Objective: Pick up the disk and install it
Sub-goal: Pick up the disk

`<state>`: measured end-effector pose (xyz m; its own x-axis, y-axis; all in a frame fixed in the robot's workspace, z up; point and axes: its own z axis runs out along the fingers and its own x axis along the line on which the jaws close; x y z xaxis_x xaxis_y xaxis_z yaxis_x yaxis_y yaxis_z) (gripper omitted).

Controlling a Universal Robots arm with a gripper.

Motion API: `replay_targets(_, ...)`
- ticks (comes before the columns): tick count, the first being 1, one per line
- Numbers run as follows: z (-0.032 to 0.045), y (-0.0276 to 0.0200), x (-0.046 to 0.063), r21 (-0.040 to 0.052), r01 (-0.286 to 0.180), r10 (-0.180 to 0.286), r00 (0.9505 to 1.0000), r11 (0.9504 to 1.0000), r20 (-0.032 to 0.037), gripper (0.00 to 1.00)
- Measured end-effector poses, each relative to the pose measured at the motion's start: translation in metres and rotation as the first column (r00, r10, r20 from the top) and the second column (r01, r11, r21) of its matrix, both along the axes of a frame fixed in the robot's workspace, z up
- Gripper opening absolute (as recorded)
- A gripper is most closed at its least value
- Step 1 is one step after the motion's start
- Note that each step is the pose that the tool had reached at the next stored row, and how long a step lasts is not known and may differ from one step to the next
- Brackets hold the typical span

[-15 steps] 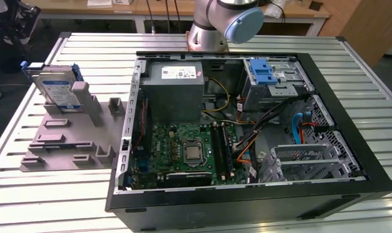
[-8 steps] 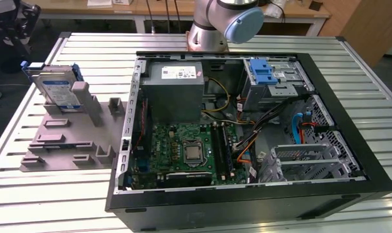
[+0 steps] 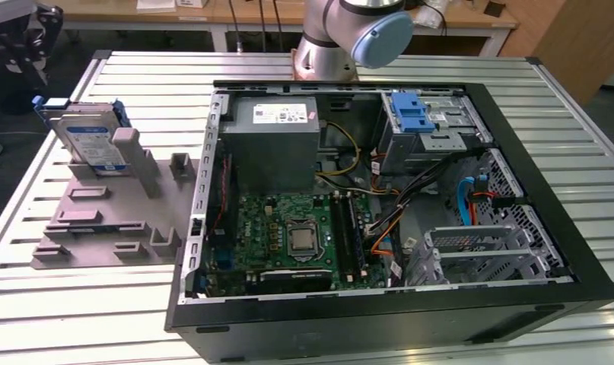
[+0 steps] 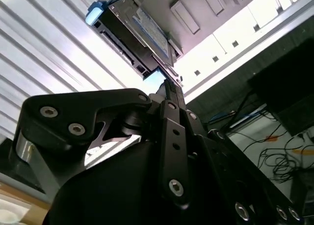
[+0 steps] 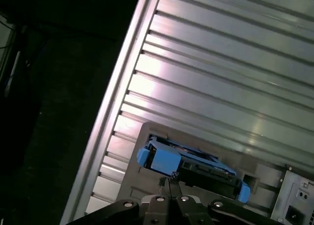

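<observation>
Because a stand [image 3: 103,228] near the table's [image 3: 42,304] corner holds the disk [image 3: 88,141] upright, its edges are graspable. The empty gripper [image 5: 167,180], pinched together, faces it.

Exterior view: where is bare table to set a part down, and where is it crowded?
Bare slatted metal table lies in the foreground, bordered by the grey fixture plate and the open black computer case, and in a strip along the case's side at the exterior view's right. Crowded: the plate, where the silver blue-framed disk stands, and the case interior.
</observation>
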<state>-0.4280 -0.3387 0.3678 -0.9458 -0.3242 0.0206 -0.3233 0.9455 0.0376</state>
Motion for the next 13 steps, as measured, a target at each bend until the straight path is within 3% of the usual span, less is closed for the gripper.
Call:
replay_targets(4,-0.0005,0.0000,0.0000,0.0000,-0.073,0.073,0.9973,0.9973,0.0000,0.11)
replay_targets(8,-0.0006,0.0000,0.0000,0.0000,-0.138,0.138,0.9905,0.9905,0.0000,0.11)
replay_targets(13,-0.0006,0.0000,0.0000,-0.0001,-0.149,0.149,0.9889,0.9889,0.0000,0.11)
